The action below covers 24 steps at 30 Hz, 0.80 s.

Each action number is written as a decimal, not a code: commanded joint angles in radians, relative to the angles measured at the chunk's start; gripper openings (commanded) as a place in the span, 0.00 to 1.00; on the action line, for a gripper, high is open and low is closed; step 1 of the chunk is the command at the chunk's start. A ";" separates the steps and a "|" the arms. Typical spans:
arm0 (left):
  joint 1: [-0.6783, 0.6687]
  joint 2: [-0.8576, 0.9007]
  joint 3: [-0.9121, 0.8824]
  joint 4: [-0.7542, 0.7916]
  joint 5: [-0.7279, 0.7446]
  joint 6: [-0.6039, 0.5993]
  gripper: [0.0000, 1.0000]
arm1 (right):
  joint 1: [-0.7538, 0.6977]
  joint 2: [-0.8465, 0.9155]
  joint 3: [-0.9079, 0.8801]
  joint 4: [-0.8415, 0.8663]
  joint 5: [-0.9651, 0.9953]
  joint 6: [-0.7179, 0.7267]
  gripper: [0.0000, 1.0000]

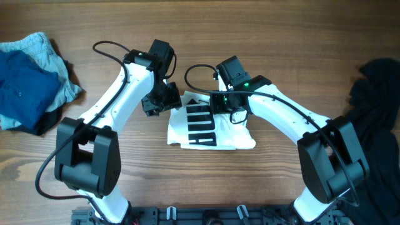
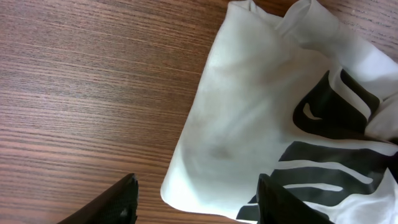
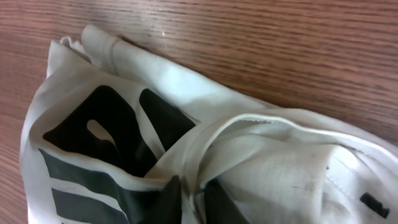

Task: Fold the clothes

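Left pincer open, black fingers spread; corner of white folded fabric shirt with black block print lies between them on brown wooden table. Right pincer above shirt; closed on fabric.

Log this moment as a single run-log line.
white shirt: partly folded, mid-table | left claw: open, over shirt's corner | right claw: at shirt's collar end, closed | aside: blue clothes left, black garment right
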 commanded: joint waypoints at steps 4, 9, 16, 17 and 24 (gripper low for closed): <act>0.003 0.006 -0.004 -0.001 -0.013 0.016 0.61 | -0.054 -0.029 0.011 -0.069 0.027 0.048 0.04; 0.003 0.006 -0.004 -0.001 -0.012 0.016 0.61 | -0.164 -0.072 0.010 -0.116 0.126 0.100 0.04; 0.003 0.006 -0.004 0.035 -0.004 0.015 0.61 | -0.179 -0.072 0.008 -0.315 0.183 0.140 0.11; 0.002 0.006 -0.004 0.056 0.010 0.016 0.61 | -0.179 -0.072 0.008 -0.340 0.208 0.157 0.11; 0.000 0.006 -0.004 0.116 0.082 0.070 0.70 | -0.179 -0.119 0.008 -0.475 0.214 0.166 0.04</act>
